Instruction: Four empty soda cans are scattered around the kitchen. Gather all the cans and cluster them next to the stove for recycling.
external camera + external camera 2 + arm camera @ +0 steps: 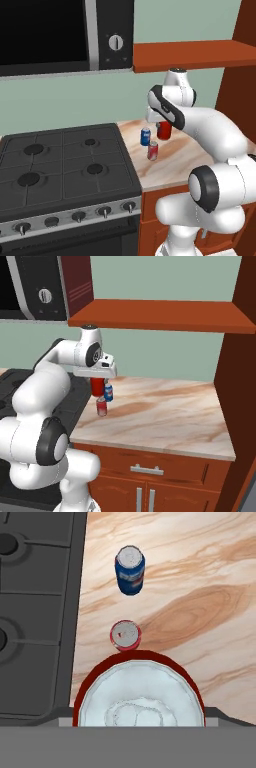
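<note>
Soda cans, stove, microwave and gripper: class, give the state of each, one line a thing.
Blue soda can: upright on the counter beside the stove.
Small red soda can: upright on the counter.
Large red soda can: upright, under the gripper; grip unclear.
Stove: burners unlit.
Microwave: door shut.

The robot's glossy white rounded arm [215,130] is made of thick, smooth segments. Its joints have dark black rings [202,186]. The white wrist housing [89,351] carries a round dark cap.
</note>
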You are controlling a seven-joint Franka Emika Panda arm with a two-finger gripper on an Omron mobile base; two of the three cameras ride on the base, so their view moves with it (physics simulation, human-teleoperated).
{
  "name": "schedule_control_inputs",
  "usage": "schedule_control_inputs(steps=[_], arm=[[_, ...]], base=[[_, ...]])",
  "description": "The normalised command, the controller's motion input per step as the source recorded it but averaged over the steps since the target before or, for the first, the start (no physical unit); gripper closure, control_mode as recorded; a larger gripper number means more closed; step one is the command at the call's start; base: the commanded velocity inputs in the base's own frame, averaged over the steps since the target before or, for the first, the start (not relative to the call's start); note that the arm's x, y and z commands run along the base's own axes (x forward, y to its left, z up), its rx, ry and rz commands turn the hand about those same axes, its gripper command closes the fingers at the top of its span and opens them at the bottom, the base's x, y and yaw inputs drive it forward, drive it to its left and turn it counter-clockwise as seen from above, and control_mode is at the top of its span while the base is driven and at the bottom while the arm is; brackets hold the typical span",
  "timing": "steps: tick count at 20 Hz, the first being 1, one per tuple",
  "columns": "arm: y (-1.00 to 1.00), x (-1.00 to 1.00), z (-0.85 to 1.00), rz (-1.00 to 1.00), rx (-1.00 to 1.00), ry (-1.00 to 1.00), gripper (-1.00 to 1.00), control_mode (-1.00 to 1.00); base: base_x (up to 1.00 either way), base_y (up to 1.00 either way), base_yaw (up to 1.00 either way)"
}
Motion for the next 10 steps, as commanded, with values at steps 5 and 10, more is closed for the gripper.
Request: schedule_control_inputs(steps=[5,10], arm=[[-0.09,0.0,-0.45,0.0,0.0,0.02,1.0,-1.0],[-0.04,0.0,-0.56,0.0,0.0,0.0,1.0,-1.0]], base=[[0.0,0.0,0.0],[0.0,0.0,0.0]])
